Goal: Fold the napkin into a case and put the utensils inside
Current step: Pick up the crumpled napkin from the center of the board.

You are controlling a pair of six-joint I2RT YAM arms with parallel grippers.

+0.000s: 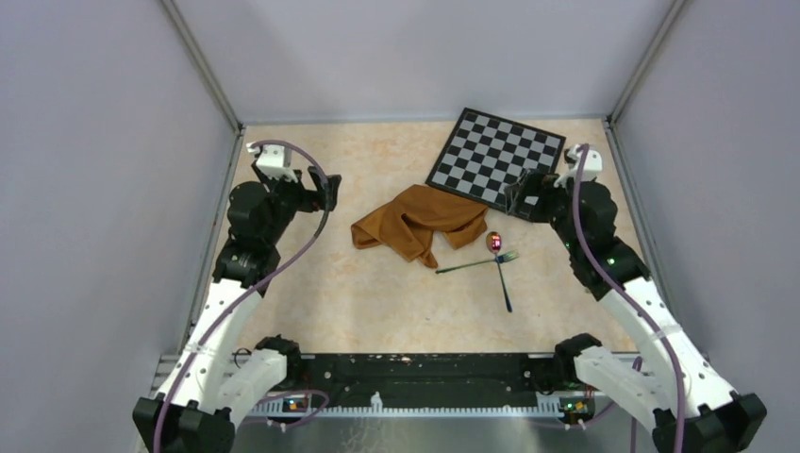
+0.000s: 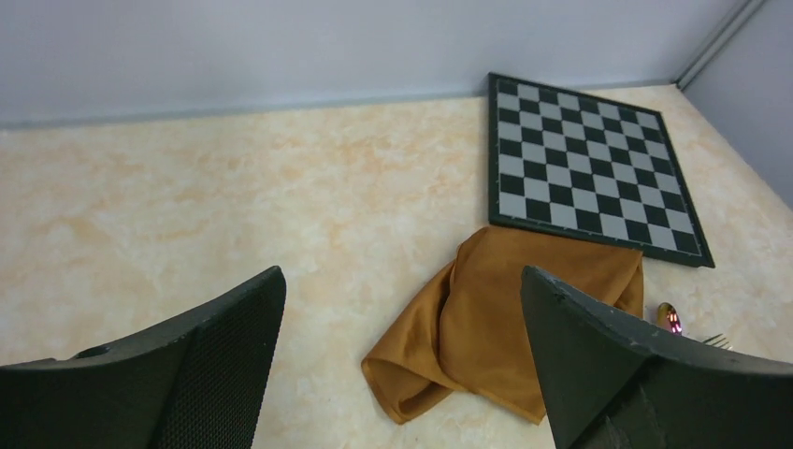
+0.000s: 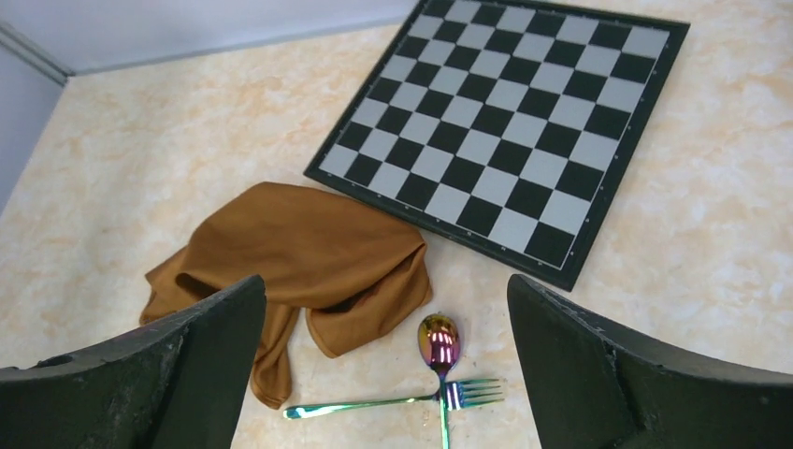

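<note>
- Nearest you on the table [image 1: 311, 293] lie the utensils, crossed and right of centre. The fork [image 3: 374, 405] runs sideways, tines to the right and handle end just short of the napkin. The spoon [image 3: 439, 341] has its shiny bowl on the far side and its stem running back toward the bases. They cross just below the bowl; you cannot tell which one lies on top.
- Just beyond and left of them, the napkin [image 1: 420, 222] is a loose, rumpled heap near the middle, not folded into a case. Its far edge lies right up against the board.
- Your left gripper [image 2: 402, 281] hangs above the table left of the napkin, jaws spread wide with nothing in them.
- Your right gripper [image 3: 385, 281] hangs to the right over the board's near corner, likewise wide apart and empty.
- Farthest back, the checkered board [image 1: 497, 156] lies flat, turned at an angle.
</note>
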